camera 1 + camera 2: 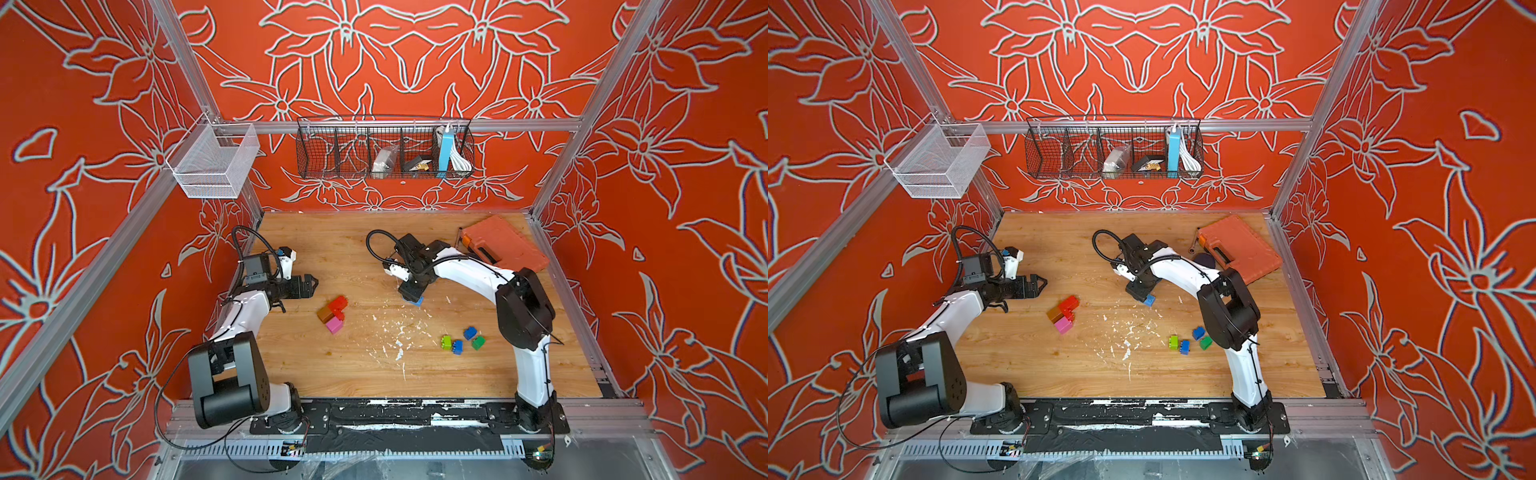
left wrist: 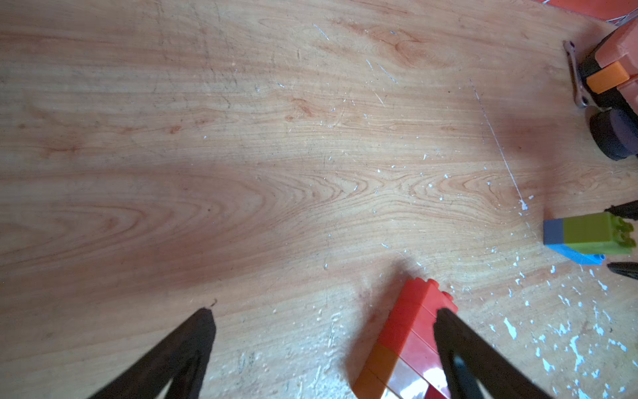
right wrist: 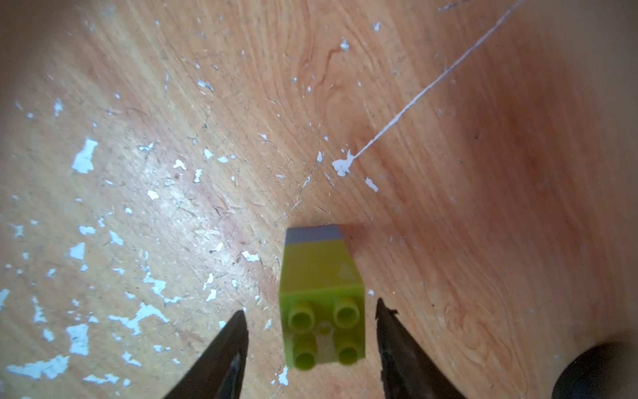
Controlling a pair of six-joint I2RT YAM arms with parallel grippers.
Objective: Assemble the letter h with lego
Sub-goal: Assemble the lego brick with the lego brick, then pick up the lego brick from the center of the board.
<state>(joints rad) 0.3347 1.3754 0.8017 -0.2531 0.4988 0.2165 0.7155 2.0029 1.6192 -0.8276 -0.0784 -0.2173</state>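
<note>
My right gripper is open and straddles a lime green lego brick that stands on a blue brick on the wooden table. Both fingers stand clear of the brick's sides. In both top views this gripper points down at mid table. A joined cluster of red, brown and pink lego lies to the left. My left gripper is open just beyond the cluster, with nothing between its fingers. In the left wrist view the red bricks lie partly behind one finger.
Loose lego lies near the right arm: a lime brick, two blue bricks and a dark green brick. An orange tool case sits at the back right. Wire baskets hang on the back wall. White flecks cover the table's middle.
</note>
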